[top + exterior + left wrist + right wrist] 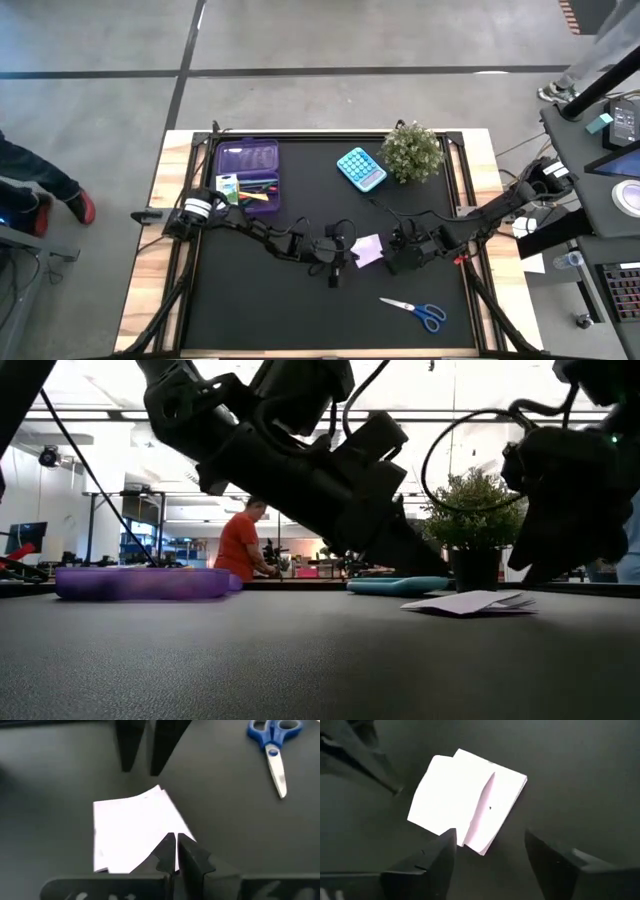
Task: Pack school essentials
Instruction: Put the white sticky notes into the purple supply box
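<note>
Paper (368,250), a pale square pad, lies flat on the black table (260,310) near its middle, and you have both grippers right at it. Your left gripper (176,851) sits at one edge of the paper with its fingers pressed together; you cannot tell whether a sheet is caught between them. Your right gripper (490,851) hangs over the opposite edge with its fingers spread wide, one on each side of a corner, gripping nothing. Scissors (415,311) lie apart toward the front right. At the back left, the purple case (248,175) is open, with pens (258,190) and a green-white pack (229,187) inside. A teal calculator (360,168) and a potted plant (412,152) stand at the back.
</note>
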